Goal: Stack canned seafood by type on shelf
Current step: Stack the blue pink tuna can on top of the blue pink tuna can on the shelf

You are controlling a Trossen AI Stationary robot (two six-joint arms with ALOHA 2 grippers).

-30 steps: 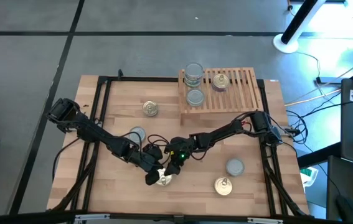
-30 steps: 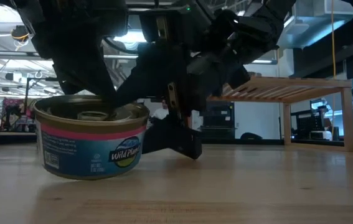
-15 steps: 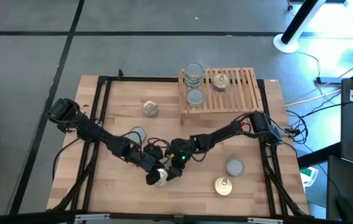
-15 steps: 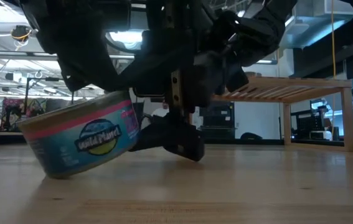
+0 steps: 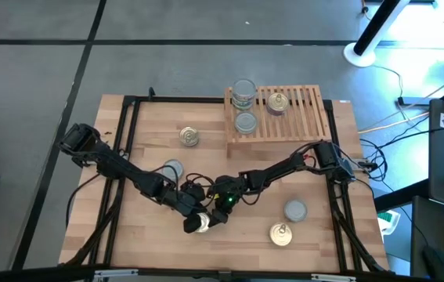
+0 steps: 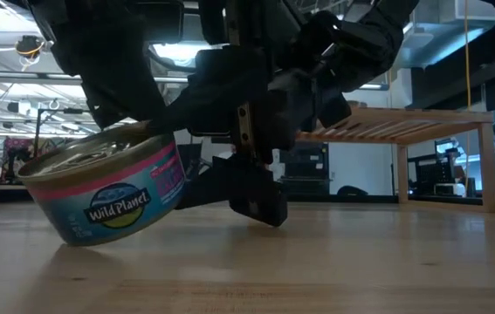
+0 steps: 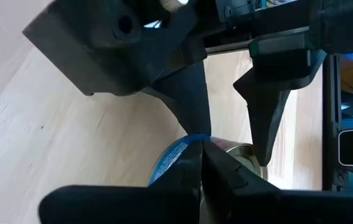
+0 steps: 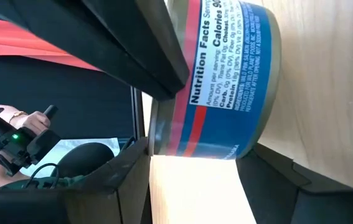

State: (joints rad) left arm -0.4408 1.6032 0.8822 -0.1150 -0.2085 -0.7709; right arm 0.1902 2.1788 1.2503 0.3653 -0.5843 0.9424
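A short tin with a blue label and a pink band (image 6: 99,201) sits tilted near the table's front middle (image 5: 203,225). Both grippers meet at it. My left gripper (image 5: 196,222) reaches in from the table's left and is shut, its tips against the tin. My right gripper (image 5: 215,215) comes from the right and is open. In the right wrist view its fingertips (image 8: 201,162) stand at the tin's two ends, one on either side. The shelf (image 5: 284,117) stands at the far right and carries two stacked silver tins (image 5: 243,92), one silver tin (image 5: 245,122) and a gold one (image 5: 277,102). My left gripper meets the tin at its raised rim (image 7: 192,146), its fingers shut together, slanting down from the table's left. The tin is tilted, with its lower left edge (image 6: 72,237) on the table. My right gripper: I cannot tell whether its fingertips touch the tin's ends.
Loose tins lie on the table: a gold one (image 5: 189,137), a silver one (image 5: 172,169) beside the left arm, a silver one (image 5: 295,209) and a gold one (image 5: 281,234) at the near right. Cables trail between the arms. The shelf's legs (image 6: 402,170) show at the right.
The tin stood flat on the table a second ago and is now tipped. Its right side has risen, its lower left edge has stayed on the wood, and the label has turned a little toward the camera. Both grippers have stayed almost where they were.
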